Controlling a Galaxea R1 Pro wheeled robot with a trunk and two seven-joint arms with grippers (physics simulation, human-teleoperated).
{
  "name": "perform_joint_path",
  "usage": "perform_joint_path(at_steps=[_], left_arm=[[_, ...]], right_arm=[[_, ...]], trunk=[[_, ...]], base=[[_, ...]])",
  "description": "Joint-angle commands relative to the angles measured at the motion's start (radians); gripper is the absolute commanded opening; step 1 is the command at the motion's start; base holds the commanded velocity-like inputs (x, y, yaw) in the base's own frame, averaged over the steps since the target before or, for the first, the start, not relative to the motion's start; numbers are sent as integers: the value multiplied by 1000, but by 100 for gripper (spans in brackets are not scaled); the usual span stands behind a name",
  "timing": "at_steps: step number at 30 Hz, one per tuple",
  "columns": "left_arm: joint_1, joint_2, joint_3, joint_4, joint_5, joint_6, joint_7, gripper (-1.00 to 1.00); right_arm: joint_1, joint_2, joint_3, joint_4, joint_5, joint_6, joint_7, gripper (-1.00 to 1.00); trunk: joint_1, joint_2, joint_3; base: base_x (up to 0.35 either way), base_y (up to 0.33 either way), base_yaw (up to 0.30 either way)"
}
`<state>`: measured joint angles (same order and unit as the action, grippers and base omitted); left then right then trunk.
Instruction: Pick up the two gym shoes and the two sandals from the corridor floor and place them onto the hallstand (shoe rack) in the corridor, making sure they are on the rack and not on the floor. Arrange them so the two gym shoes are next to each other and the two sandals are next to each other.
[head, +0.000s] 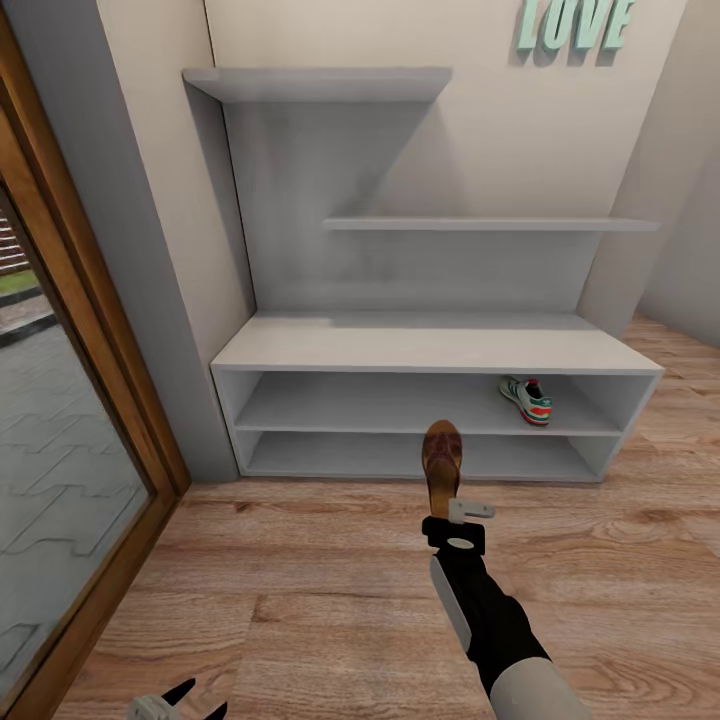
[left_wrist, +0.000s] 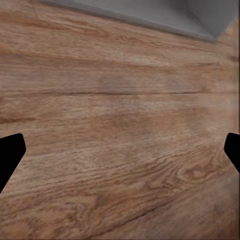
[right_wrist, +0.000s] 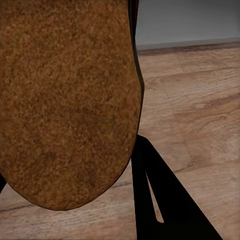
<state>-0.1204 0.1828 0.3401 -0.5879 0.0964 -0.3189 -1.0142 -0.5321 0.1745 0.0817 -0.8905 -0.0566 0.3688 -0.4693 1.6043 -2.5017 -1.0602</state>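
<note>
Brown sandal clamped in our right claw, we face the hallstand, needing its shelf beside the gym shoe; left claw wide.

Mint-green raised letters on the cream wall above the upper shelves read "LOVE", though their tops are cut off by the frame edge. No other writing can be read anywhere.
</note>
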Motion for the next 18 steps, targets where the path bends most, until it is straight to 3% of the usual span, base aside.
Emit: perform_joint_path(at_steps=[1,18], left_arm=[[-1,0,1,1,1,-5,-6,100],[-1,0,-1,-1,-5,-5,-13,100]], right_arm=[[0,0,2,-1,-9,3,-8,-100],[0,0,3,0,-11,1,-5,-100]], trunk=[[0,0,-1],[0,0,-1]], base=[[0,0,0],[0,0,0]])
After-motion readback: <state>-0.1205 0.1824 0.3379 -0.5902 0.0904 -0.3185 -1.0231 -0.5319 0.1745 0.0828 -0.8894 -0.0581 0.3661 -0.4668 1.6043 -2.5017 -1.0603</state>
